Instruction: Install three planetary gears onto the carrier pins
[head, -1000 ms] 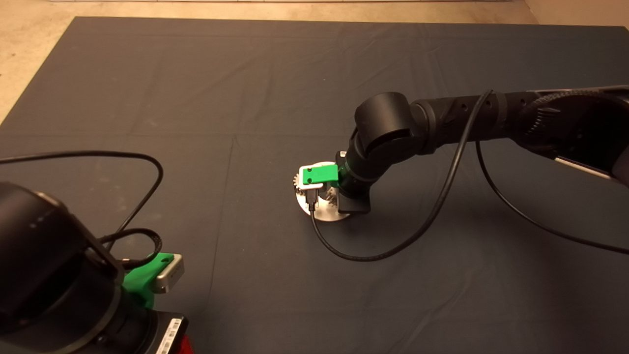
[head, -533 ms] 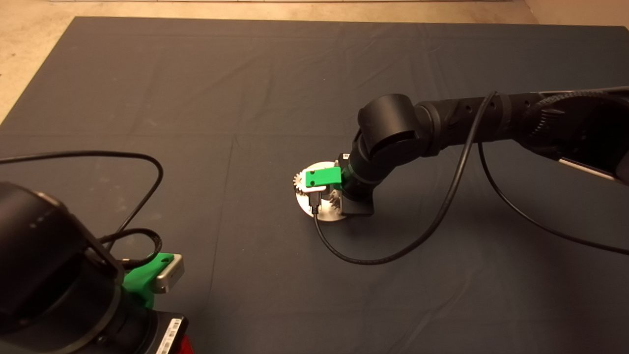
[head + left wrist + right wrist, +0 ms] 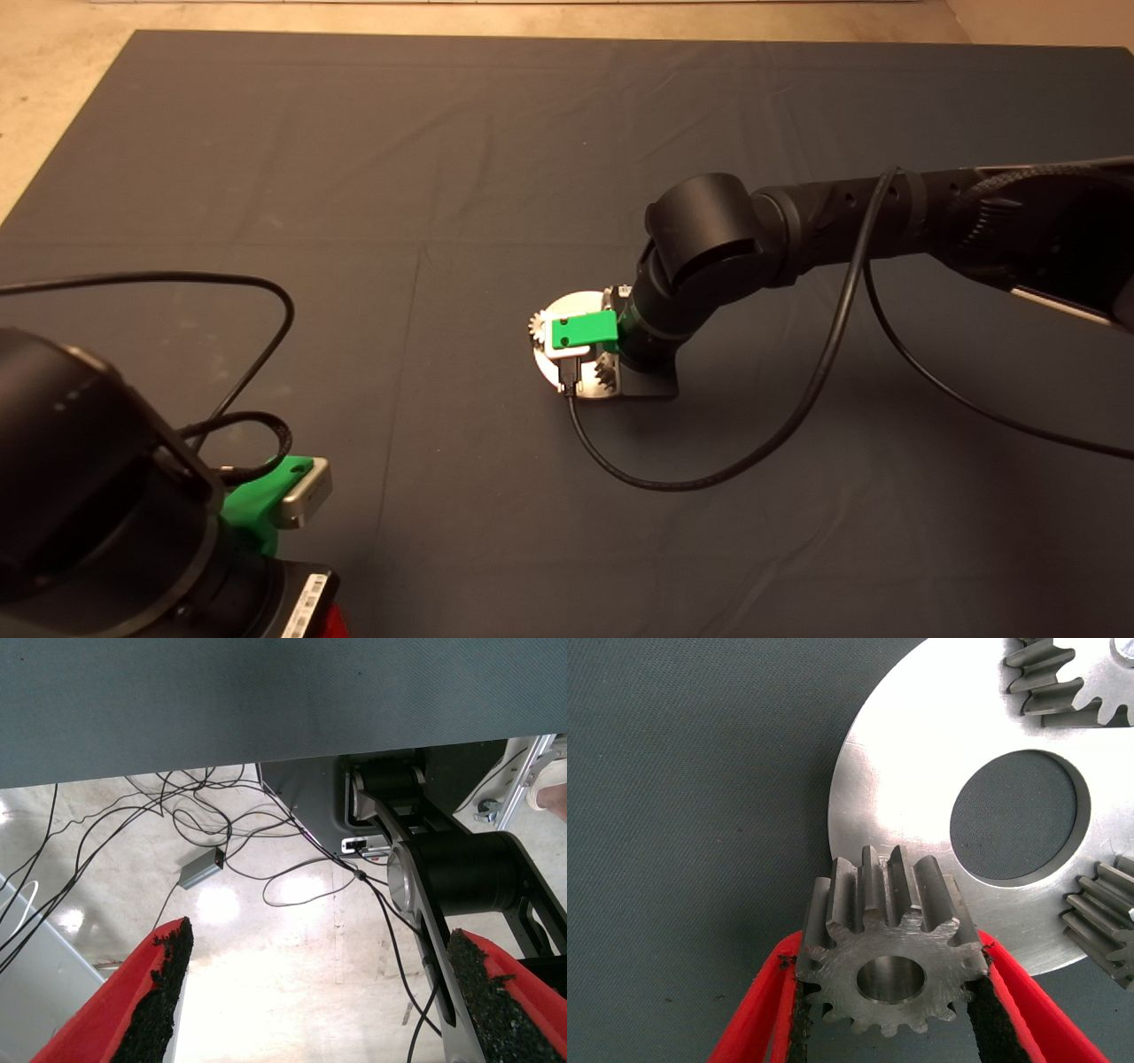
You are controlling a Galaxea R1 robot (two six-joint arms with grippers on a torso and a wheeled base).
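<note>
Head view: my right arm reaches in from the right, its gripper low over the shiny carrier disc at mid-mat. One planetary gear sits at the disc's left edge, another at its near edge beside my wrist. My left gripper waits at the lower left corner.

Left wrist view: my left fingers are spread wide, nothing between them; floor and cables beyond the mat edge.

Right wrist view: my right gripper pinches a third gear between its pads, bore facing the camera, hanging at the disc's rim. Two gears are seated on the disc, flanking the centre hole.
</note>
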